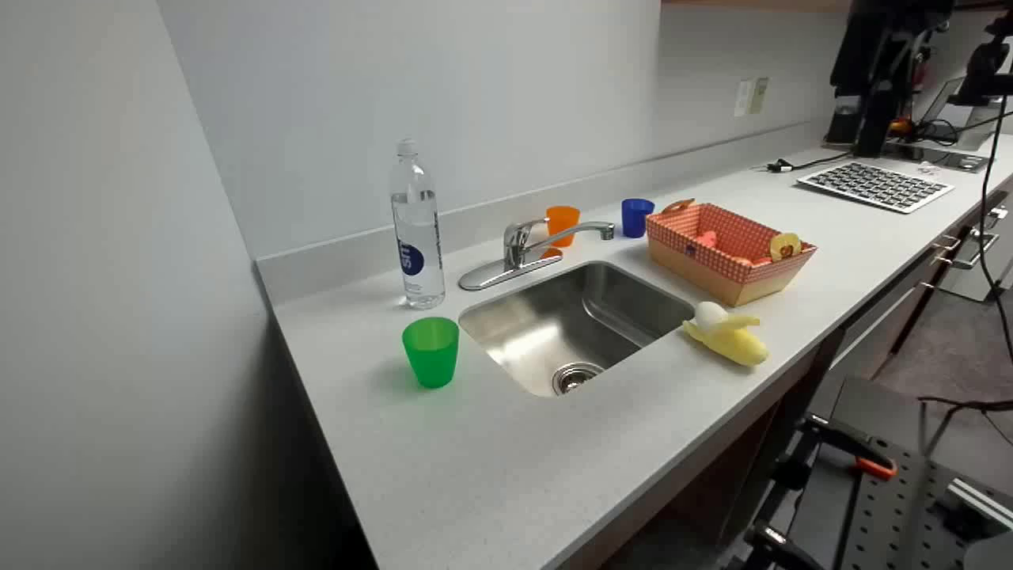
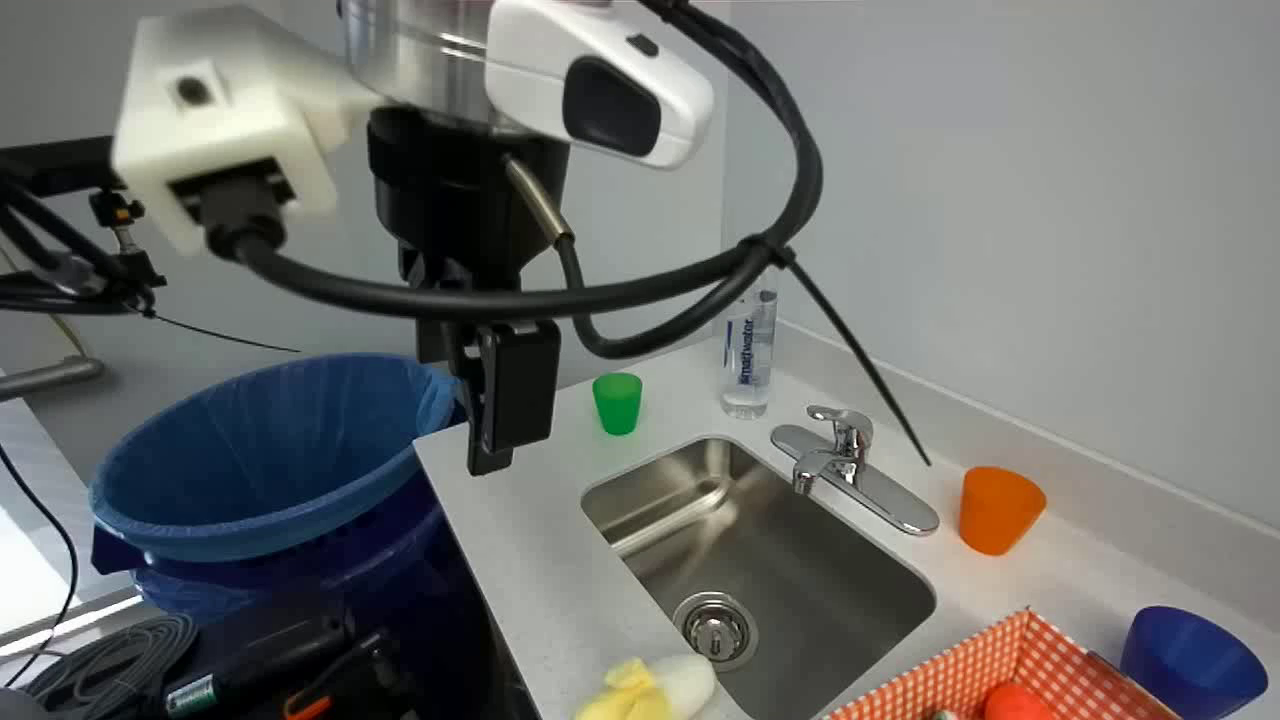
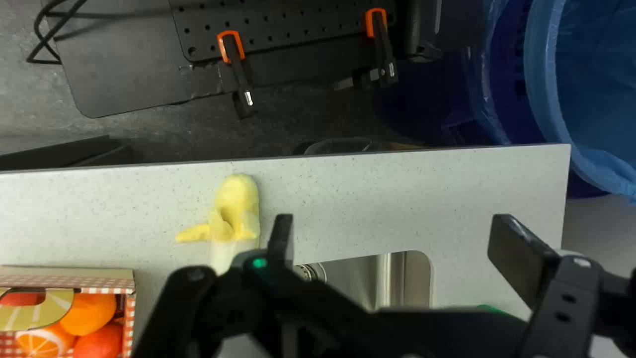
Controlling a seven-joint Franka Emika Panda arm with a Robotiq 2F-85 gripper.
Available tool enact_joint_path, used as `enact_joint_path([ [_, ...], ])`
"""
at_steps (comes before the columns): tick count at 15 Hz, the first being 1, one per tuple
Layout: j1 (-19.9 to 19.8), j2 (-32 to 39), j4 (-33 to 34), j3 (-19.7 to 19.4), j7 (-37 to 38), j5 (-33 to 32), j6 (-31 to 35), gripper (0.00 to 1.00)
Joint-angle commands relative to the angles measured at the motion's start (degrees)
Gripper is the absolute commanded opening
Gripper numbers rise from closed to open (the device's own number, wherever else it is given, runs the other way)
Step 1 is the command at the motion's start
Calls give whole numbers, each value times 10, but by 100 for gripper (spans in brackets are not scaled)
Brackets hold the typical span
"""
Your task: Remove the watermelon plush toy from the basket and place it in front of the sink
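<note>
The basket [image 1: 688, 265], with red-checked lining and tan lower walls, stands beside the sink [image 1: 546, 332]. It also shows in the other views [image 2: 1065, 660] [image 3: 64, 275]. Red and orange items [image 3: 97, 343] lie inside it, partly hidden by its walls and the frame edges. I cannot make out the watermelon plush toy among them. The steel sink shows partly in the wrist view [image 3: 357, 278], behind the fingers. My gripper [image 3: 392, 219] is open and empty, high above the counter's front side. In an exterior view its fingers [image 2: 505, 430] point down.
A peeled banana toy [image 1: 728, 340] lies at the sink's front edge near the basket. A green cup [image 1: 431, 352], a water bottle [image 1: 418, 237], the faucet [image 1: 518, 245], an orange cup [image 1: 563, 226] and a blue cup [image 1: 635, 218] stand around. A blue-lined bin [image 2: 270, 450] stands beyond the counter's end.
</note>
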Motion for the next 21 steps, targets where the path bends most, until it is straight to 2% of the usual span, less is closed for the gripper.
enact_joint_path([
  [1,-16,4,1,12,-8,7,-1,100],
  [13,-16,4,1,13,-8,7,1,100],
  [21,-17,29,4,24,1,5,41,100],
])
